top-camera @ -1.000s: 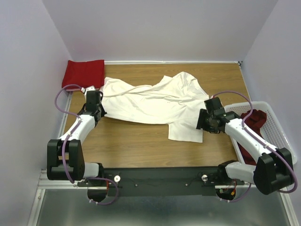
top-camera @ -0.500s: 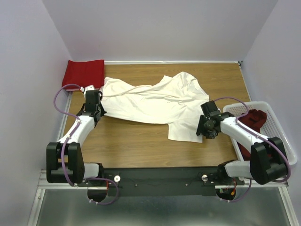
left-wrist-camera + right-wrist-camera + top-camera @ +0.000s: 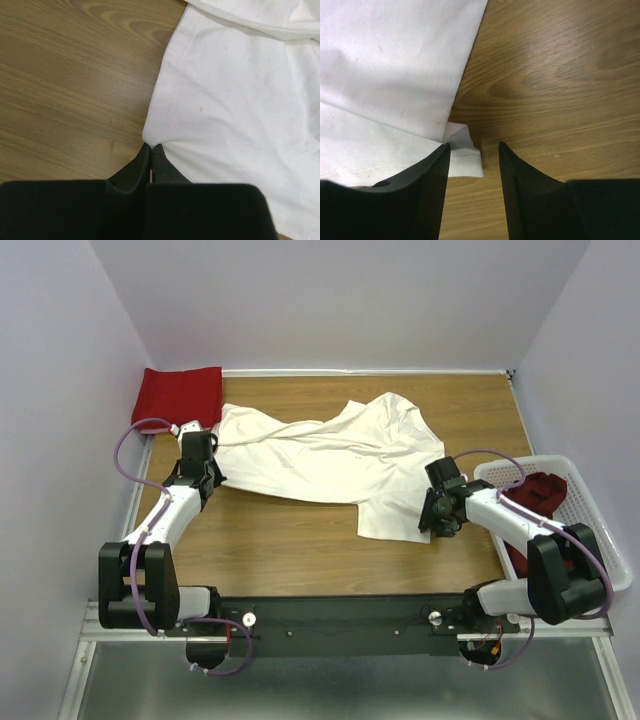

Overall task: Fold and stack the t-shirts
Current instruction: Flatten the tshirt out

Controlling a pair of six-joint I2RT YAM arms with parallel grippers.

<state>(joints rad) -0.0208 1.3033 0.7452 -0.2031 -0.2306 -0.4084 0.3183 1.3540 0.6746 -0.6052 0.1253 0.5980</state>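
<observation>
Since a second ago my right gripper (image 3: pixel 431 524) has slid in from beside the basket (image 3: pixel 596 540) to the near corner of the cream-white t-shirt (image 3: pixel 320 455), and its jaws have narrowed. The left gripper (image 3: pixel 213 478) has not budged.

Only the right wrist view shows the detail. The fingers (image 3: pixel 427 190) stand apart, with the shirt's folded corner lying in the gap against the left finger. Bare table (image 3: pixel 560 75) lies ahead of and beside the right one.

On the left wrist view those fingers (image 3: pixel 142 162) are pressed together, pinching the hem, which puckers right at the tips. Cloth spreads ahead and to their right, wood to their left.

From above I get what neither wrist gives: the bright red t-shirt (image 3: pixel 180 395) folded beyond the left fingers, the dark red t-shirt (image 3: pixel 540 490) in the basket behind the right ones, and open wood nearer the bases.
</observation>
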